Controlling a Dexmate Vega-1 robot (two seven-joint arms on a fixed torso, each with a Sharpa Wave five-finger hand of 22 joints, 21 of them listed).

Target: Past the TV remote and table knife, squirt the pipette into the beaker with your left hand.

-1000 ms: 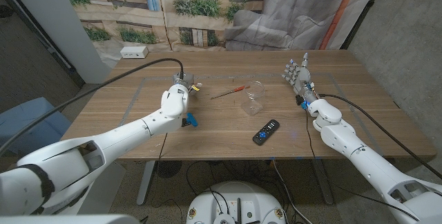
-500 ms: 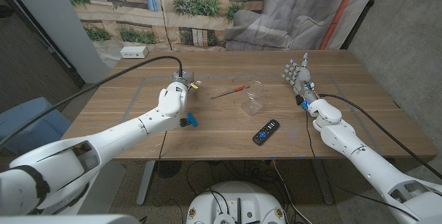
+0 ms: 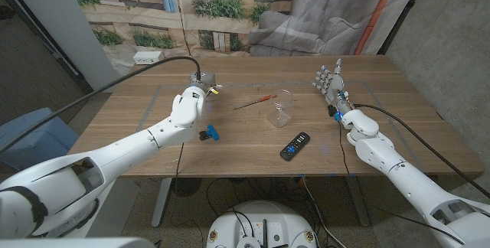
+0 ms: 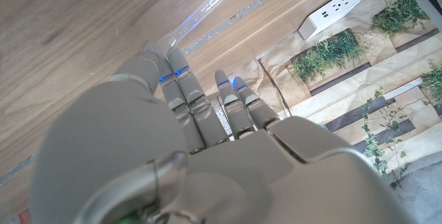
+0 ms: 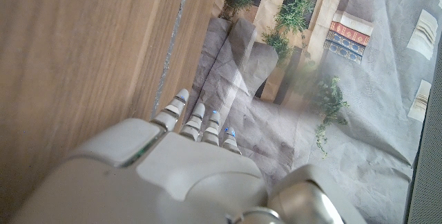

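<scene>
Head view hides what the wrist shows: left hand (image 4: 207,155) fingers (image 4: 185,99) seemingly together, holding a thin clear object.

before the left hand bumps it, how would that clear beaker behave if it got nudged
The beaker looks clear, thin-walled and empty, so it is probably light and would slide or tip easily on the smooth wooden table. It appears to stand upright; once knocked over, its round body would likely roll. If it is glass it could break, though the material cannot be told.
</scene>
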